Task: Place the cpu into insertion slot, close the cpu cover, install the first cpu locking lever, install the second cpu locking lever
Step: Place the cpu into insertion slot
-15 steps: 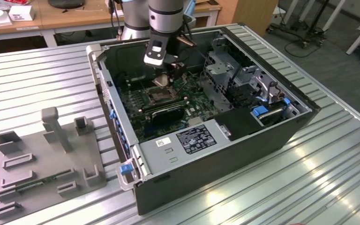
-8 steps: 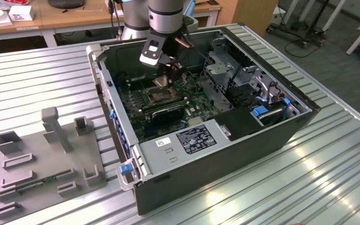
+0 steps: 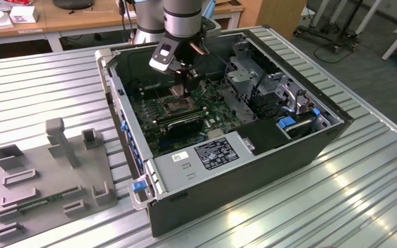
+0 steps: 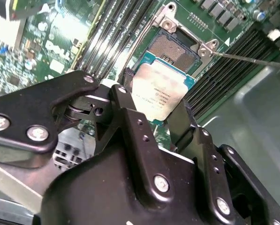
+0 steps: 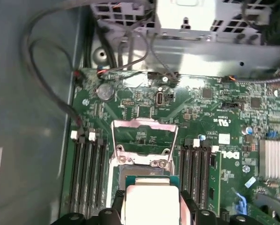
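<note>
My gripper [image 3: 178, 85] hangs inside the open computer case, shut on the cpu [image 4: 161, 91], a flat square chip with a silvery face on a green edge. Black fingers [image 4: 125, 101] clamp two opposite sides of it. The chip hovers tilted just above the insertion slot [image 4: 177, 49], whose dark pin field lies uncovered and partly hidden behind the chip. In the first wrist view the cpu [image 5: 151, 201] sits between the fingertips, with the slot [image 5: 137, 169] right beyond it. The cpu cover [image 5: 144, 136] stands swung open past the slot. A thin lever rod [image 4: 247, 58] sticks out beside the slot.
Long black memory slots [image 5: 86, 173] flank the socket on both sides. The motherboard [image 3: 153, 111] lies in the case [image 3: 268, 155], with drive cages [image 3: 243, 77] and cables [image 5: 50, 70] near. A grey fixture [image 3: 54, 175] stands on the slatted table at the exterior view's left.
</note>
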`<state>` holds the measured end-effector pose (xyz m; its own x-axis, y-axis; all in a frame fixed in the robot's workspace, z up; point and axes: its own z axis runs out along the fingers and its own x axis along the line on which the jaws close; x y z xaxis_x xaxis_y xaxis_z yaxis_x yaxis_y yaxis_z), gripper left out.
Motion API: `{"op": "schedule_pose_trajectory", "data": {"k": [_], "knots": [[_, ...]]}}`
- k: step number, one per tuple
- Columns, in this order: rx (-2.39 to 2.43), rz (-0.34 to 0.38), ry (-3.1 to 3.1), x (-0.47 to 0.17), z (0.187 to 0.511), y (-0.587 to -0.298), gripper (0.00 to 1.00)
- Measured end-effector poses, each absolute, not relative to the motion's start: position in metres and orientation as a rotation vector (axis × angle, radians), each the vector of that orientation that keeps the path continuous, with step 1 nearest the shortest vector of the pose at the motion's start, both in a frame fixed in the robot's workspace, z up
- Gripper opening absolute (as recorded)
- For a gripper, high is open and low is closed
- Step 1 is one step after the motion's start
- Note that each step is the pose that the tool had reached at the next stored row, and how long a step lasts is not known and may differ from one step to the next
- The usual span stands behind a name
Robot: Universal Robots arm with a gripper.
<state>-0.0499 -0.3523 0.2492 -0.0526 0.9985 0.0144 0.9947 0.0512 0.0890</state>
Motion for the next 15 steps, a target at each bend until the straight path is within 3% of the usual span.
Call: {"op": "schedule_pose_trajectory", "data": {"k": [15], "knots": [[2.242,0.111,2.119,-0.0505,0.2475,-0.3506,0.54]]}}
